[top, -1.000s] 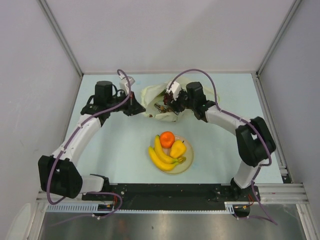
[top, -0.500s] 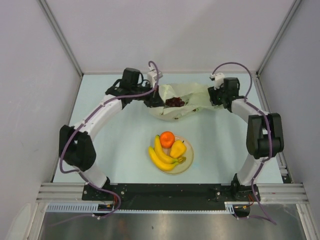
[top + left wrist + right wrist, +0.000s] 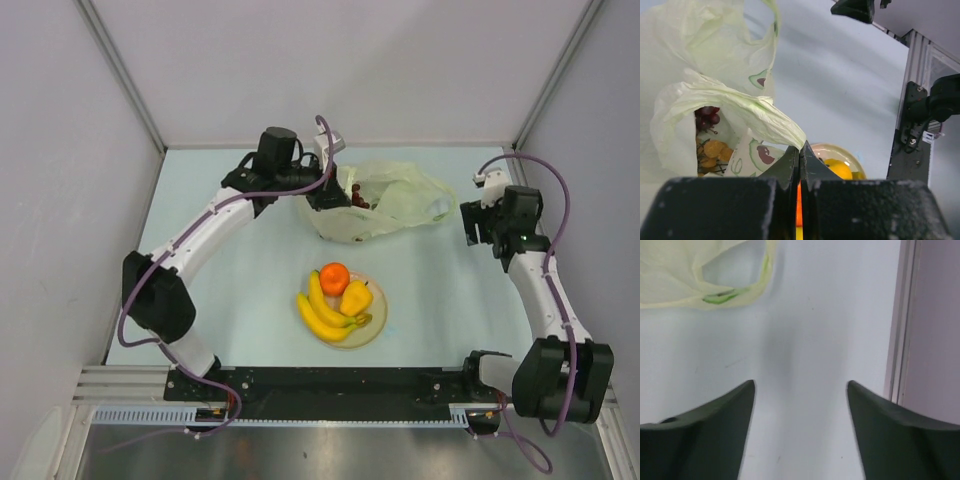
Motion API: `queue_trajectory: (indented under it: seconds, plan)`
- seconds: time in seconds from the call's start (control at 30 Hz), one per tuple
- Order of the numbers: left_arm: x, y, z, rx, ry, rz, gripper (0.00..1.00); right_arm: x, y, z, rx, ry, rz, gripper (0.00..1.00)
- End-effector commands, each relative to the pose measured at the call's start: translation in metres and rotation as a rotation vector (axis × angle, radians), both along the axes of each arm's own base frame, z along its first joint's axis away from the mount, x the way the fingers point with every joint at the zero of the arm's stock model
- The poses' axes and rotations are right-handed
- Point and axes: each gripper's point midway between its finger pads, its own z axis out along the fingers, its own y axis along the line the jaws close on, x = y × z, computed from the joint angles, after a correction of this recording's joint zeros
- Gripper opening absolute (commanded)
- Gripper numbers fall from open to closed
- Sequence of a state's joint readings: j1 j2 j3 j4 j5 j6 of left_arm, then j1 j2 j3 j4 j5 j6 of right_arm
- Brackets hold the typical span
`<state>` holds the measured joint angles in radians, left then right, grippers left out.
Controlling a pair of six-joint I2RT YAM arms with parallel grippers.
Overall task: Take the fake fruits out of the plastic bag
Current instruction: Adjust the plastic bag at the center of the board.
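The pale yellow-green plastic bag point(image 3: 385, 205) lies at the back of the table, its mouth facing up. My left gripper point(image 3: 323, 197) is shut on the bag's rim point(image 3: 765, 117) and holds it up. Inside the mouth I see dark purple grapes point(image 3: 707, 115) and brown stemmed bits point(image 3: 713, 150); the grapes point(image 3: 356, 197) also show from above. An orange point(image 3: 334, 277), bananas point(image 3: 320, 312) and a yellow lumpy fruit point(image 3: 356, 297) sit on the cream plate point(image 3: 377, 322). My right gripper point(image 3: 469, 227) is open and empty, just right of the bag's handle point(image 3: 735, 287).
The plate point(image 3: 827, 150) stands in the middle of the table, in front of the bag. A metal frame rail point(image 3: 897, 325) runs along the table's right edge close to my right gripper point(image 3: 800, 385). Grey walls enclose the left, back and right sides.
My right gripper let go of the bag and drew away to the right. My left gripper moved right and back with the rim, and the bag spread out to the right.
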<state>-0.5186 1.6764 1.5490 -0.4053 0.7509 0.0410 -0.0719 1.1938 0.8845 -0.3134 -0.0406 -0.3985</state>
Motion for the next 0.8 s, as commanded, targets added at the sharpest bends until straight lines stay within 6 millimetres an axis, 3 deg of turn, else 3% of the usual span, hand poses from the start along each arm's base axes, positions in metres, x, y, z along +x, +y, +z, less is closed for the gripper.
queue_trajectory:
  seconds: [0.0, 0.03, 0.17, 0.2, 0.27, 0.3, 0.4, 0.43, 0.47, 0.53, 0.63, 0.73, 0.77]
  plan:
    - [-0.025, -0.007, 0.055, -0.096, -0.087, -0.050, 0.00, -0.020, 0.016, 0.030, 0.124, -0.027, 0.079, 0.88]
    - [-0.026, -0.005, 0.055, -0.092, -0.086, -0.043, 0.00, -0.019, 0.019, 0.041, 0.160, -0.044, 0.069, 0.91]
    - [-0.030, 0.004, 0.054, -0.062, -0.126, -0.020, 0.00, -0.004, 0.040, 0.044, 0.375, -0.037, 0.052, 0.99]
    - [-0.028, 0.006, 0.055, -0.053, -0.134, -0.012, 0.00, 0.005, 0.042, 0.032, 0.405, -0.003, 0.053, 0.99]
    - [-0.027, 0.010, 0.055, -0.020, -0.158, -0.014, 0.00, 0.027, 0.039, 0.029, 0.435, -0.027, 0.021, 1.00]
    - [-0.027, 0.011, 0.053, -0.004, -0.160, -0.019, 0.00, 0.040, 0.035, 0.009, 0.440, 0.007, -0.005, 1.00]
    - [-0.026, 0.015, 0.046, 0.039, -0.168, -0.020, 0.00, 0.078, 0.024, 0.001, 0.470, -0.021, -0.066, 1.00]
    - [-0.025, 0.016, 0.043, 0.047, -0.166, -0.018, 0.00, 0.094, 0.021, -0.020, 0.501, 0.011, -0.080, 1.00]
    - [-0.027, 0.017, 0.033, 0.065, -0.150, -0.026, 0.00, 0.107, 0.021, -0.011, 0.566, -0.007, -0.059, 1.00]
    - [-0.027, 0.019, 0.022, 0.088, -0.137, -0.029, 0.00, 0.129, 0.024, -0.025, 0.722, 0.010, -0.078, 1.00]
    - [-0.026, 0.022, 0.009, 0.117, -0.115, -0.017, 0.00, 0.153, 0.027, -0.024, 0.881, -0.006, -0.085, 1.00]
    - [-0.029, 0.025, 0.001, 0.133, -0.106, -0.020, 0.00, 0.162, 0.044, -0.013, 0.994, -0.021, -0.001, 1.00]
    - [-0.031, 0.026, -0.004, 0.140, -0.095, -0.023, 0.00, 0.163, 0.050, -0.022, 1.028, 0.009, 0.011, 1.00]
